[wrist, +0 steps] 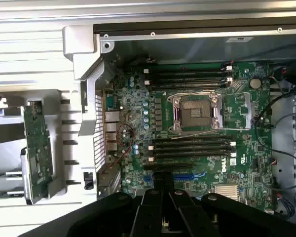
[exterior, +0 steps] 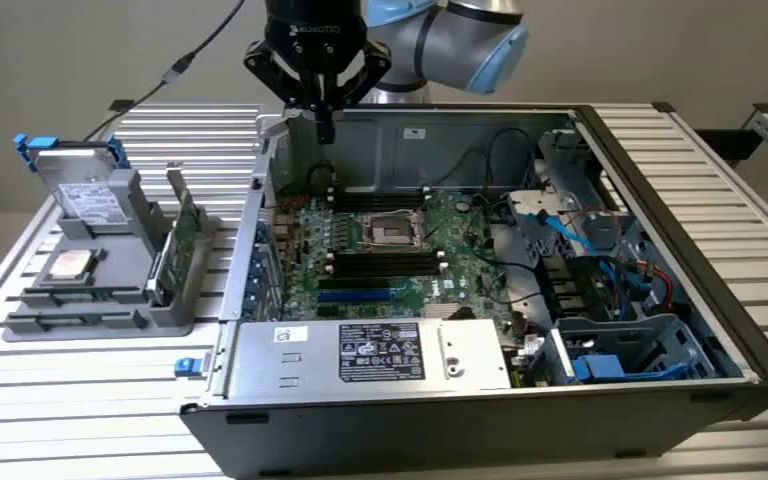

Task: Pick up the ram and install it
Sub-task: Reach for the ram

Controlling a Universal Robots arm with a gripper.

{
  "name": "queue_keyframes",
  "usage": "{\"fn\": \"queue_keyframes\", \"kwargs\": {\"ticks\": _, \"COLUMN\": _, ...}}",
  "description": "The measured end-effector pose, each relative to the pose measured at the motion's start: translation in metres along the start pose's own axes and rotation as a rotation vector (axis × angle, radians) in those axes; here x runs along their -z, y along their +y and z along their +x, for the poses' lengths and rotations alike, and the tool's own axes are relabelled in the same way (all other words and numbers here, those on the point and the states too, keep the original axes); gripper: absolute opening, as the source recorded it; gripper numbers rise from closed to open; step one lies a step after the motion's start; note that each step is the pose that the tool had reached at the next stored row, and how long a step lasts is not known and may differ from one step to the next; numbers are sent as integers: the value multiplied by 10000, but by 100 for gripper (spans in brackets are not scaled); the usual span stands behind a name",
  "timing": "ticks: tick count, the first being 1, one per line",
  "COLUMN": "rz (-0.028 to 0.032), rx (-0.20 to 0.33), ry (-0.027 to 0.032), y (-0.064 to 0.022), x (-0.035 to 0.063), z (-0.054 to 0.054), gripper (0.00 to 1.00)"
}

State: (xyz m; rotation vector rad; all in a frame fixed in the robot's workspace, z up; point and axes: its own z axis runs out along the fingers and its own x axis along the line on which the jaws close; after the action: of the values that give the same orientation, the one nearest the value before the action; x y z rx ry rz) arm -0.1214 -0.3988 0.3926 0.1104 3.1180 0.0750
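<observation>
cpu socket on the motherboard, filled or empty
Empty: the socket shows a bare dark centre, with no silver chip seated in it.

The arm [exterior: 458, 35] bends in from the top of the exterior view, with the wrist turned straight down. Its black pincer [exterior: 324, 130] hangs vertically, empty. In the wrist view its two fingers [wrist: 158, 183] are pressed together side by side.
</observation>
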Motion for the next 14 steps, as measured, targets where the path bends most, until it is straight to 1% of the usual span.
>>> {"fn": "queue_keyframes", "kwargs": {"ticks": 13, "rz": 0, "rx": 0, "ry": 0, "y": 0, "x": 0, "z": 0, "gripper": 10}}
{"fn": "queue_keyframes", "kwargs": {"ticks": 14, "rz": 2, "rx": -1, "ry": 1, "y": -1, "x": 1, "z": 18, "gripper": 10}}
